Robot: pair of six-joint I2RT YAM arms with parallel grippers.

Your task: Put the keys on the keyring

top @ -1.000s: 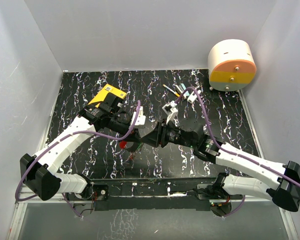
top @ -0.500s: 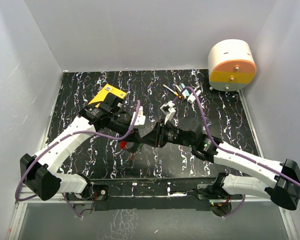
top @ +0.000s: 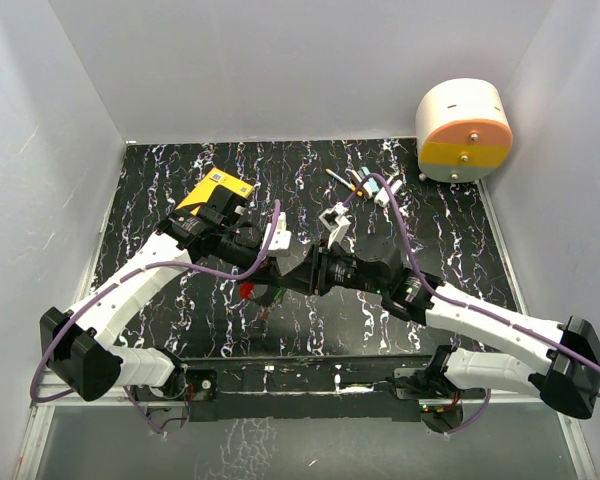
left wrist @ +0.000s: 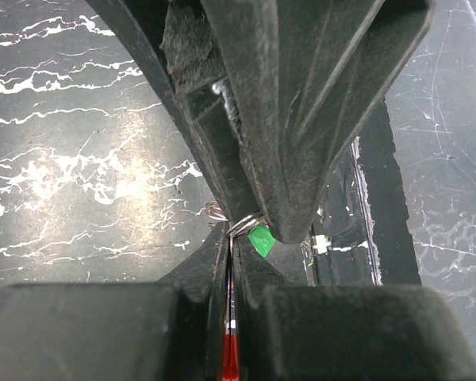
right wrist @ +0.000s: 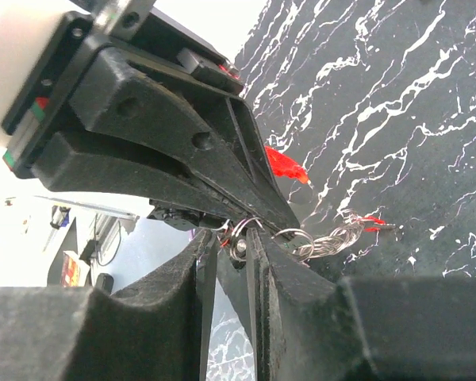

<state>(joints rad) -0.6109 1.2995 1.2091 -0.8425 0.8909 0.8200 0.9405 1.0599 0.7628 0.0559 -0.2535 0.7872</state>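
Observation:
My left gripper [top: 278, 266] and right gripper [top: 304, 272] meet tip to tip above the mat's middle. In the left wrist view the left gripper [left wrist: 231, 236] is shut on a thin red key [left wrist: 231, 353], edge-on between its jaws. The wire keyring [left wrist: 244, 223] sits at the key's tip, with a small green piece [left wrist: 262, 240] beside it. In the right wrist view the right gripper [right wrist: 232, 238] is closing on the keyring [right wrist: 242, 235]. A second ring and a twisted wire chain [right wrist: 333, 239] hang to its right. The key's red head [right wrist: 285, 165] shows under the left gripper.
A yellow box [top: 216, 189] lies behind the left arm. Pens and markers [top: 358, 181] lie at the back middle. A white and orange round container [top: 463, 130] stands at the back right corner. White walls enclose the black marbled mat [top: 450, 230].
My right arm has moved slightly left, and its gripper has closed a little. The left arm has hardly moved.

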